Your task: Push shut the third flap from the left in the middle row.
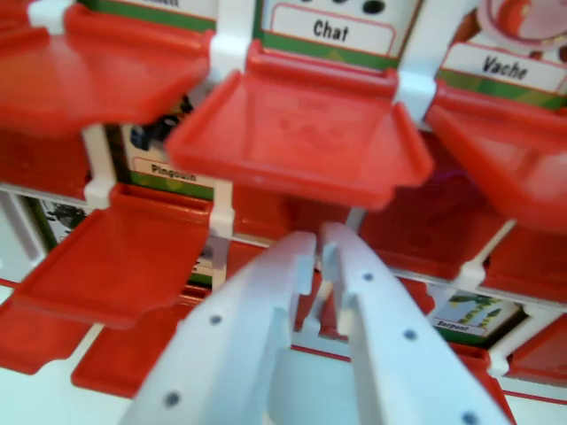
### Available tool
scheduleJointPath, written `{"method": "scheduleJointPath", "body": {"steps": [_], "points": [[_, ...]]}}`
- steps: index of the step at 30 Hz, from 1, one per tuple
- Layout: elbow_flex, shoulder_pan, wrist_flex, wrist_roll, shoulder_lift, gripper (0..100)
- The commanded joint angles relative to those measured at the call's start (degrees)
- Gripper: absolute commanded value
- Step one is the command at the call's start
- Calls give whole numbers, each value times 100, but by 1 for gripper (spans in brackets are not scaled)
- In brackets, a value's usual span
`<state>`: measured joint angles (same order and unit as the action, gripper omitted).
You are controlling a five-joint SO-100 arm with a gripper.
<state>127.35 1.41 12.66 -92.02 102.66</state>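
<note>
A white plastic gripper (317,243) rises from the bottom edge of the wrist view, its two flat, screw-studded fingers converging until the tips stand close together with only a narrow slit between them, clamped on nothing. Just above the tips hangs a red flap (301,142), a shallow, glossy plastic tray with raised side walls, tilted open toward the camera and filling the middle of the frame. Whether the tips touch its front lip cannot be told.

The flap hinges on a white frame (232,40) of thin ribs that divides the board into cells. Behind its hinge sits a card (330,29) with a rounded white label reading "Chat" above a green band. Toward the wrist view's right, a second card (505,64) reads "Vache" above another open red flap (505,159). On the wrist view's left, a third flap (106,66) juts out in the same row, and below it a card (170,168) marked "Pingouin" shows above a lower flap (120,257). Near the bottom right corner a card (469,317) labelled "Serpent" peeks from between red flaps. All surfaces look smooth and slightly blurred.
</note>
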Motion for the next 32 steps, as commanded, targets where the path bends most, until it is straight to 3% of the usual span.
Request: {"method": "scheduleJointPath", "body": {"steps": [1, 6, 21, 26, 32], "points": [[-176, 141, 527, 53, 1274, 0], [378, 272, 1582, 114, 2988, 0], [1600, 97, 5027, -325, 8156, 0], [1257, 97, 5792, -176, 8481, 0], [984, 97, 5897, -149, 8481, 0]]}}
